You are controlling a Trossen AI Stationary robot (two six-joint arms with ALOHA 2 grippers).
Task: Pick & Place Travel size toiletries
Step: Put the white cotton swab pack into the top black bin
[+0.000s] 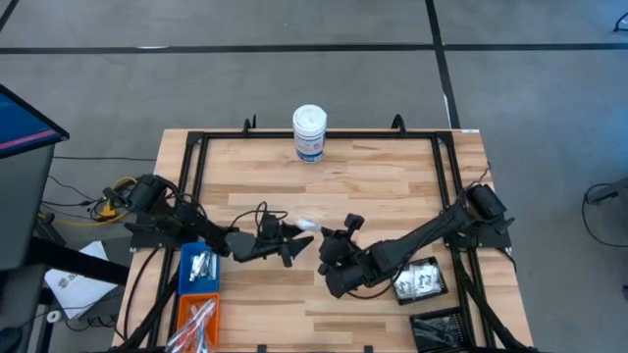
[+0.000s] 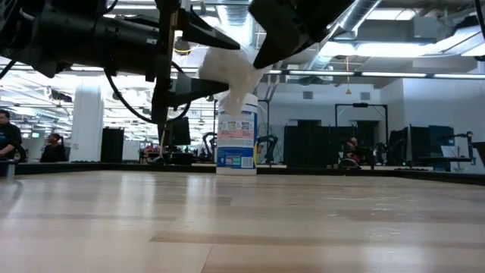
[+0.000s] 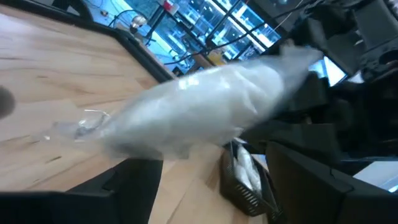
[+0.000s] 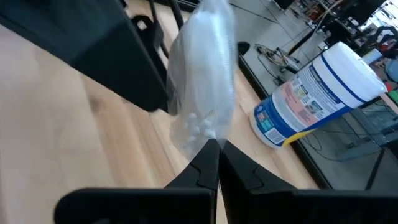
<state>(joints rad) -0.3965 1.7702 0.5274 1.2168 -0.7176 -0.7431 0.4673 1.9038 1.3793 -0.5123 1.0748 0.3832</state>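
High view shows a packet (image 1: 305,225) held in mid-air over the table (image 1: 392,176) by the clamped right gripper (image 1: 326,238), left gripper (image 1: 294,239) spread alongside; a thin pinch on crinkly film may slip before handover.

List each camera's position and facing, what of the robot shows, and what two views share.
High: overhead, slanting down on table; both arms.
Low: table height, level toward canister; arms above.
Left wrist: faces clear packet, black bin; own open fingers.
Right wrist: right end effector shut on the packet.
Shared: the packet, between both end effectors.
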